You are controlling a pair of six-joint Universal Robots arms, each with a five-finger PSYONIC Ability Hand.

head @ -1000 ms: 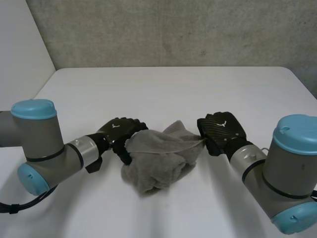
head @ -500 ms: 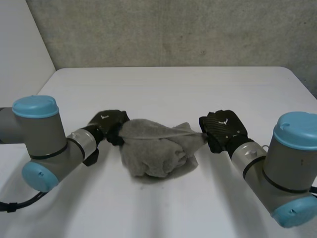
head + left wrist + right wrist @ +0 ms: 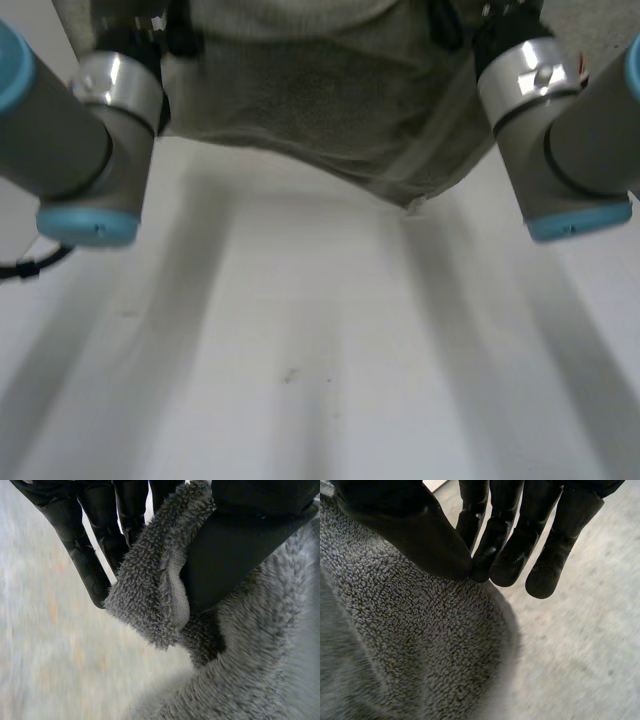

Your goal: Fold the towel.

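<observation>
Firstly, at the fingers (image 3: 87, 560) of the left hand (image 3: 245, 550): straight and long, pinching together with the broad thumb a corner of the towel (image 3: 150, 595), just where the flat hem turns over. Likewise at the right hand (image 3: 400, 525): thumb tip closed against the nearest of the fingertips (image 3: 505, 560), nipping the upper edge of the cloth, the other fingertips reaching free beyond it. Grasping on both sides, then, not released.

Outward from the two grips, in the head view: spread between the left arm (image 3: 70, 140) and the right arm (image 3: 560, 130), hanging high in the air and well apart from the white table (image 3: 320, 380), with the lower edge sagging to a blunt point nearer the right arm.

As for progress, judging from this: opened out and held up, but no fold made yet. Probably left to do: lay it flat, bring one half over the other, smooth it down.

Now the materials, again from the fingers outward. Black, smooth, seemingly hard shells on the hands. Grey terry for the cloth: thick, soft, with short dense loops like small grains on one face, a fluffier pile beside the left thumb, and a thin woven band along the hem. No stiffness at all, draping under its own weight. Grey round arm segments with light-blue caps; below them a matt, flat tabletop.
</observation>
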